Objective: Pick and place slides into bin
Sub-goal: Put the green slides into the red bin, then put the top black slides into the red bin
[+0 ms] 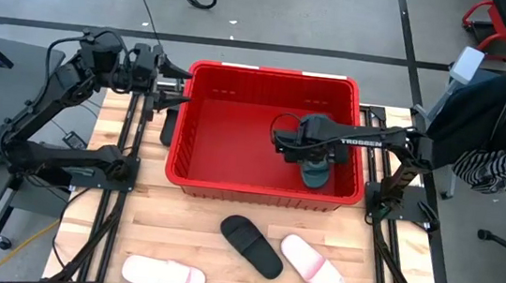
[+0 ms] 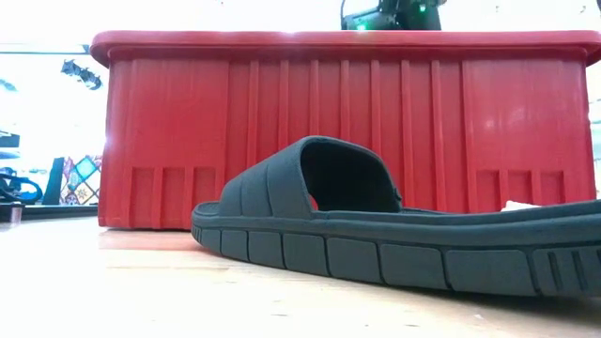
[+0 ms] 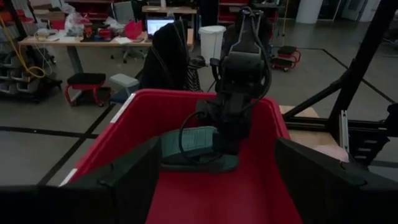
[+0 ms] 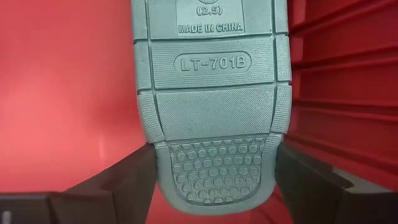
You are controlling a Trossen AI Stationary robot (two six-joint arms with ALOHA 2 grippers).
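Teal sandal (image 4: 212, 106) sole-up inside red bin (image 1: 199, 136), its end between my right claw's (image 1: 316, 156) fingers, long axis running away from the wrist; fingers apart beside it, grip unclear. Left claw (image 1: 176, 84) open at bin's far-left rim.

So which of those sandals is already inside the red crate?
The teal slide, sole-up between the right arm's fingers; the black and pale ones lie outside.
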